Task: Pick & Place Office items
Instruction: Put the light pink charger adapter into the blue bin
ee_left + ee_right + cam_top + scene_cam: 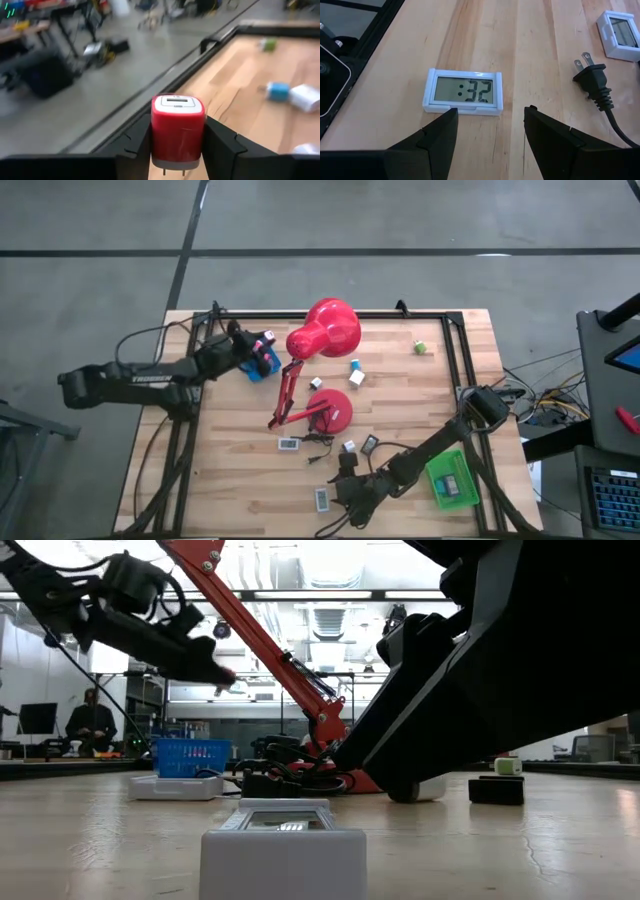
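White LCD clock [465, 91] display reads ":32"; no other legible txt.

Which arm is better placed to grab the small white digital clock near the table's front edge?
Right. The right gripper hovers open just short of the white clock, while the left gripper is already holding a red charger block.

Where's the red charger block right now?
The red charger is clamped between the left gripper's fingers, held above the blue tray near the table's far-left corner, just left of the red lamp's head in the high view.
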Available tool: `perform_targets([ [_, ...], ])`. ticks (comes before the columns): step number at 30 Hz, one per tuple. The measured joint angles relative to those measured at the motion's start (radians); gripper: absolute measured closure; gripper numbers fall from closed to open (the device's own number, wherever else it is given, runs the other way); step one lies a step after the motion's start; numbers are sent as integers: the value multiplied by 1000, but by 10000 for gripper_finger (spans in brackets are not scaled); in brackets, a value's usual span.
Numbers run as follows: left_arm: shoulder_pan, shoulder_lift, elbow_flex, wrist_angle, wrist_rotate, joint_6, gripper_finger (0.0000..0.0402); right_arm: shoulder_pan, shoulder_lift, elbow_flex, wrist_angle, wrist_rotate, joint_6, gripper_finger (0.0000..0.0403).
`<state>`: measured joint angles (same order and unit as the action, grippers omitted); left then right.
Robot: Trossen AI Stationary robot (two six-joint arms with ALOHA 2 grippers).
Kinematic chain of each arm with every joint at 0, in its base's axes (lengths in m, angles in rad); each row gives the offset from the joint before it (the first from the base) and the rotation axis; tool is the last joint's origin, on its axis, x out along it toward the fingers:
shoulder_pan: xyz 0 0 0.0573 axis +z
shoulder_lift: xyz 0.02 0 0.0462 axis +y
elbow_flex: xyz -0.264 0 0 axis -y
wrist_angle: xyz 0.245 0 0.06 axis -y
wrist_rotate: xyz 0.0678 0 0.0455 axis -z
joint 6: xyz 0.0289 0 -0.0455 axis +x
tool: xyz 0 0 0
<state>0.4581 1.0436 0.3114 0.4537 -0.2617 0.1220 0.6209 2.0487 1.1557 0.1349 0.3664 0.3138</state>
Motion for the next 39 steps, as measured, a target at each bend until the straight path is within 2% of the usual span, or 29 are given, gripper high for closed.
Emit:
perform_targets([
  [5,1,1,72,-220,-74,-45,271,0,0,0,0,0,0,179],
  [13,20,8,138,-434,-80,-106,271,1,0,0,2,0,0,179],
  [20,28,42,150,-533,-75,-137,271,1,0,0,3,-1,0,179],
  [27,29,131,183,-569,-44,-149,271,1,0,0,4,-2,0,179],
  [39,29,290,325,-764,-36,-156,271,1,0,0,4,-4,1,179],
])
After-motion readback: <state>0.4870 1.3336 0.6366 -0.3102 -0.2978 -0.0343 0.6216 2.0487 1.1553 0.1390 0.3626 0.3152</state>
